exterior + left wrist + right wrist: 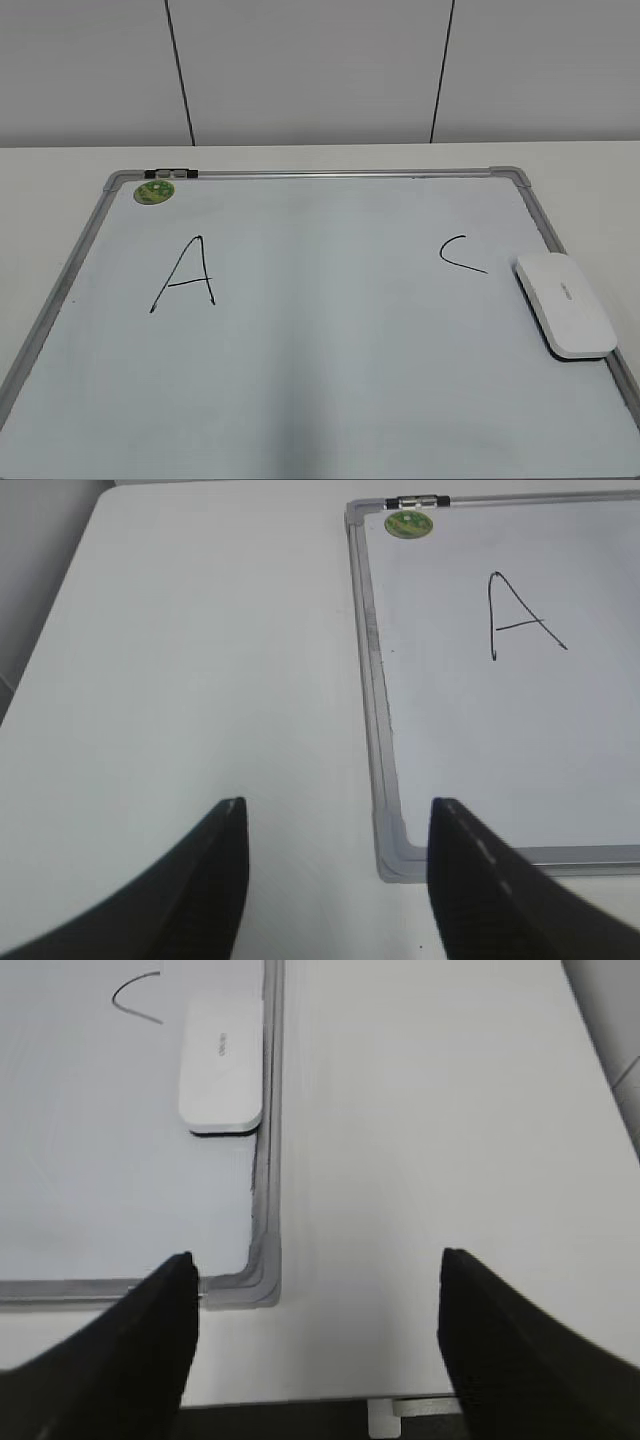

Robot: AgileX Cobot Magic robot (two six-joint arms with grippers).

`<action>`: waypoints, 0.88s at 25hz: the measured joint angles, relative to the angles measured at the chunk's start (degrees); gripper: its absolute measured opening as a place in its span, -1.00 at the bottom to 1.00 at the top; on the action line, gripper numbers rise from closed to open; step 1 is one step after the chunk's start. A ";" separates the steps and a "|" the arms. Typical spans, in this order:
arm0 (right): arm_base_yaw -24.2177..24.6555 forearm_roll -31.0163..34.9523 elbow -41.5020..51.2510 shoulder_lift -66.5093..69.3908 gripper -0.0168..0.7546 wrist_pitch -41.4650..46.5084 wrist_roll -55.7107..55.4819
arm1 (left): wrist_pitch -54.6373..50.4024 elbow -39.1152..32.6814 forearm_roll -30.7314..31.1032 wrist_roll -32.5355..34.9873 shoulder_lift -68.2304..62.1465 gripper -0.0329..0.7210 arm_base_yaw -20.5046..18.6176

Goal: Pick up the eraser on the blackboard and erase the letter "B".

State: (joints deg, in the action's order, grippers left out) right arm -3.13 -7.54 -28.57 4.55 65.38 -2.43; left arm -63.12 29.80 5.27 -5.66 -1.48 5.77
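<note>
The blackboard is a white board with a silver-grey frame lying flat on the table. It bears a black "A" at the left and a black "C" at the right; no "B" shows between them. The white eraser lies flat at the board's right edge, also in the right wrist view. My left gripper is open and empty above the table by the board's near left corner. My right gripper is open and empty by the board's near right corner. Neither gripper shows in the exterior view.
A round green magnet sits at the board's far left corner, next to a small dark clip on the frame. The white table extends left and right of the board; its front edge shows below my right gripper.
</note>
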 joint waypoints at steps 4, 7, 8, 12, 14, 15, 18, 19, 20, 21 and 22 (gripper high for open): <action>3.56 0.00 0.00 -4.86 0.48 0.15 0.00 | 0.00 0.00 0.00 0.00 0.52 0.22 -2.19; 3.92 0.00 0.00 -5.45 0.48 0.30 0.00 | 0.00 0.00 0.00 0.00 0.52 0.22 -2.57; 3.92 0.00 0.00 -5.49 0.48 0.30 0.00 | 0.00 0.00 -0.10 0.00 0.52 0.22 -2.66; 3.92 0.00 0.00 -5.58 0.48 0.30 0.00 | 0.00 0.00 -0.10 0.00 0.52 0.22 -2.66; 3.92 0.00 0.00 -5.58 0.48 0.30 0.00 | 0.00 0.00 -0.10 0.00 0.52 0.21 -2.66; 3.92 0.00 0.00 -5.58 0.48 0.30 0.00 | 0.00 0.00 -0.10 0.00 0.52 0.20 -2.66; 3.92 0.00 0.00 -5.58 0.48 0.30 0.00 | 0.00 0.00 -0.10 0.00 0.52 0.20 -2.66; 3.92 0.00 0.00 -5.58 0.48 0.30 0.00 | 0.00 0.00 -0.10 0.00 0.52 0.20 -2.66; 3.92 0.00 0.00 -5.58 0.48 0.30 0.00 | 0.00 0.00 -0.10 0.00 0.52 0.20 -2.66; 3.92 0.00 0.00 -5.58 0.48 0.30 0.00 | 0.00 0.00 -0.10 0.00 0.52 0.19 -2.66; 3.92 0.00 0.00 -5.58 0.48 0.30 0.00 | 0.00 0.00 -0.10 0.00 0.52 0.18 -2.66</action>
State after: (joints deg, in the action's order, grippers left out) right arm 0.79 -7.54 -28.57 -1.04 65.68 -2.43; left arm -63.12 29.80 5.17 -5.66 -0.96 3.11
